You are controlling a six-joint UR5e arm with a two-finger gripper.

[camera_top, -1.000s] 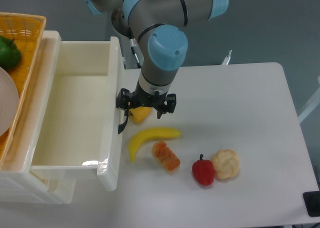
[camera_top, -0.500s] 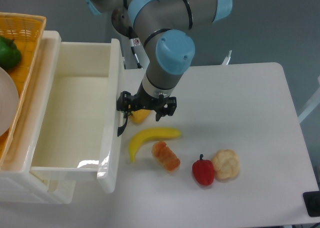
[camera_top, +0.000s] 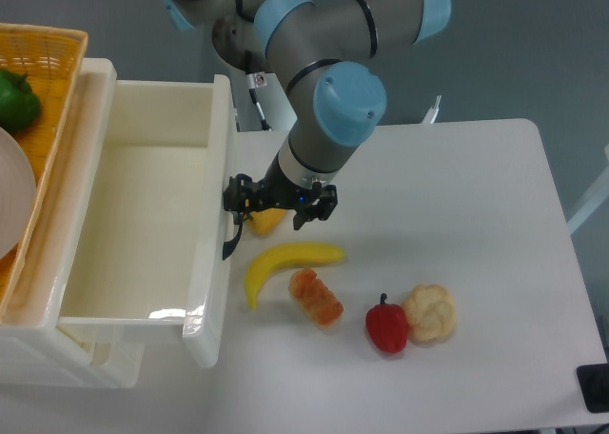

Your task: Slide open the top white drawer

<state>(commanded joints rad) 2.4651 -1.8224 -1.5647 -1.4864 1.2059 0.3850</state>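
Note:
The top white drawer [camera_top: 217, 167] stands pulled out to the right, and its deep inside shows empty. Its curved black handle [camera_top: 229, 239] is on the front panel. My gripper [camera_top: 279, 206] points down right beside that front. Its fingers are spread, and the left finger [camera_top: 233, 194] sits at the top of the handle; I cannot tell whether they touch. A yellow toy [camera_top: 268, 222] lies on the table below the fingers.
The lower drawer [camera_top: 67, 367] peeks out under the top one. An orange basket [camera_top: 48, 63] with a green pepper [camera_top: 17, 99] and a white plate [camera_top: 11, 201] sits on the cabinet. A banana [camera_top: 285, 261], an orange toy [camera_top: 317, 298], a red pepper [camera_top: 386, 325] and a cream toy [camera_top: 430, 312] lie on the table.
The arm's wrist and upper joints have swung to the right. The gripper has stayed by the handle, and the drawer has barely shifted.

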